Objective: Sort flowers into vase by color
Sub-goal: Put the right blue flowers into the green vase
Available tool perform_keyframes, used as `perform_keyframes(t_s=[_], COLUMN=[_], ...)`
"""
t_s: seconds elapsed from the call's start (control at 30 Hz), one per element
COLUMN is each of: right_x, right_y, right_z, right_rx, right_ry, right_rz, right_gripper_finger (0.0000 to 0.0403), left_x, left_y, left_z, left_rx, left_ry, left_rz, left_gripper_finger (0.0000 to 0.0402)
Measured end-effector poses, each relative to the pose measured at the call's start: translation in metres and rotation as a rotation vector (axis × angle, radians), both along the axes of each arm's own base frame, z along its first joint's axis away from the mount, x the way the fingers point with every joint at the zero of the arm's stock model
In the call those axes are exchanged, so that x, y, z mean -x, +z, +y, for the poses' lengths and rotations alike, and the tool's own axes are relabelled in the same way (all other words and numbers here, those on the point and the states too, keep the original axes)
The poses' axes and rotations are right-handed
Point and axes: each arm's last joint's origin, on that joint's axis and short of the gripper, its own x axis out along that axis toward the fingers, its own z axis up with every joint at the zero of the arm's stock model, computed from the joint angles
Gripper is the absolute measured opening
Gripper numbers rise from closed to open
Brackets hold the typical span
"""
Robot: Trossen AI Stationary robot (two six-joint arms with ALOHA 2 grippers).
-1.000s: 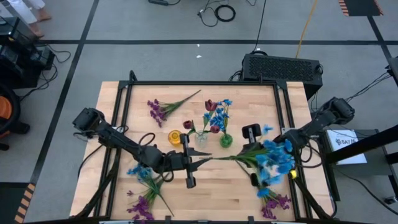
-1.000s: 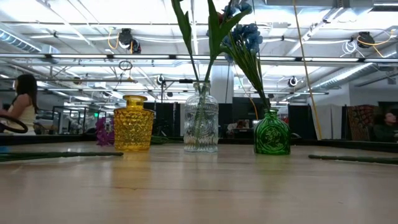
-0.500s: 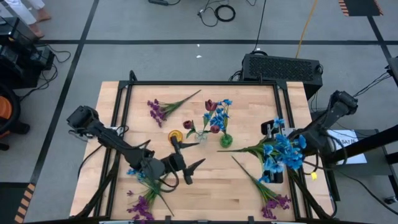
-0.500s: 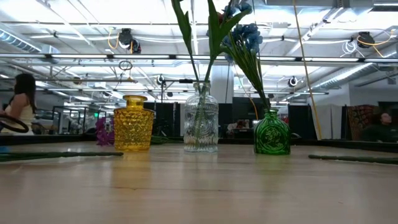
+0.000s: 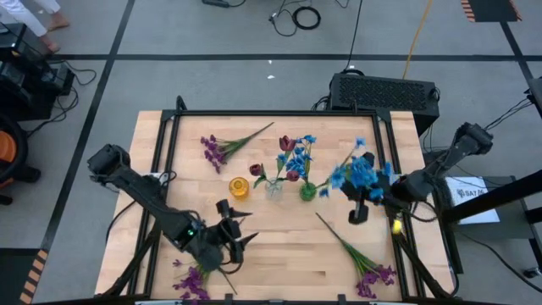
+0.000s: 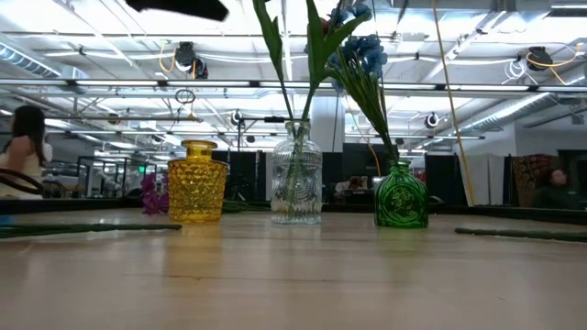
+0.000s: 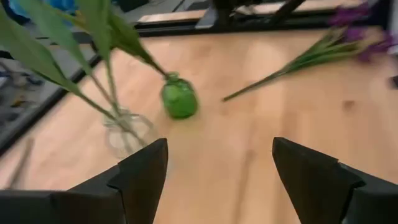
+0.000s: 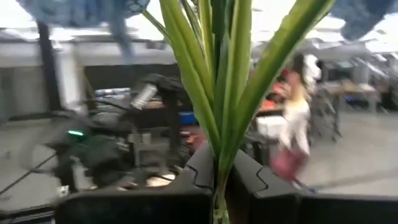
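Observation:
Three vases stand in a row mid-table: yellow (image 5: 239, 186), clear (image 5: 273, 188) with dark red flowers (image 5: 288, 144), green (image 5: 307, 191) with blue flowers (image 5: 305, 154). My right gripper (image 5: 359, 200) is shut on a blue flower sprig (image 5: 356, 174) just right of the green vase; the blossoms hide its fingers from above. My left gripper (image 5: 230, 233) stands open near the table's front left, with nothing between its fingers (image 7: 143, 174). Purple flowers (image 5: 222, 148) lie at the far left, and more (image 5: 364, 263) at the near right. My right gripper pinches the blue sprig's green stem and long leaves (image 8: 219, 180) between its two fingers. The fingers come level from the table's right and lie across the stem. The sprig stands about upright, clear of the table, its blue blossoms (image 8: 81, 9) above the fingers.
Purple blossoms (image 5: 193, 280) lie by the front edge beside my left arm. A black frame (image 5: 271, 113) runs around the table top. In the low view the vases (image 6: 295, 179) stand in a row. Bare wood lies between the vases and the front edge.
My left gripper has opened, let go of the blue sprig's stem end, and drawn back toward the table's near left. My right gripper has lowered the sprig, tipped it from level to about upright, and carried it toward the green vase.

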Motion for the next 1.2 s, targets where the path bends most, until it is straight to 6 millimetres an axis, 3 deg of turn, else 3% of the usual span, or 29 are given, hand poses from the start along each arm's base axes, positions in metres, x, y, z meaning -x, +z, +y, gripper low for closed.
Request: perform_keyframes(t_s=[0.23, 0.5, 1.2], right_x=[0.005, 0.006, -0.001], right_y=[-0.045, -0.071, -0.093], right_z=[-0.031, -0.043, -0.05], right_rx=[-0.155, -0.247, -0.281], right_ry=[-0.1, -0.14, -0.205], right_rz=[0.008, 0.005, 0.112], right_gripper_finger=[0.0005, 0.0006, 0.0006], left_x=[0.013, 0.01, 0.006], left_y=[0.0, -0.016, -0.025], left_z=[-0.016, -0.023, -0.024], left_rx=[0.034, 0.003, 0.01], left_ry=[-0.047, -0.054, -0.036], left_rz=[-0.008, 0.027, 0.037], left_gripper_finger=[0.0292, 0.0292, 0.0292])
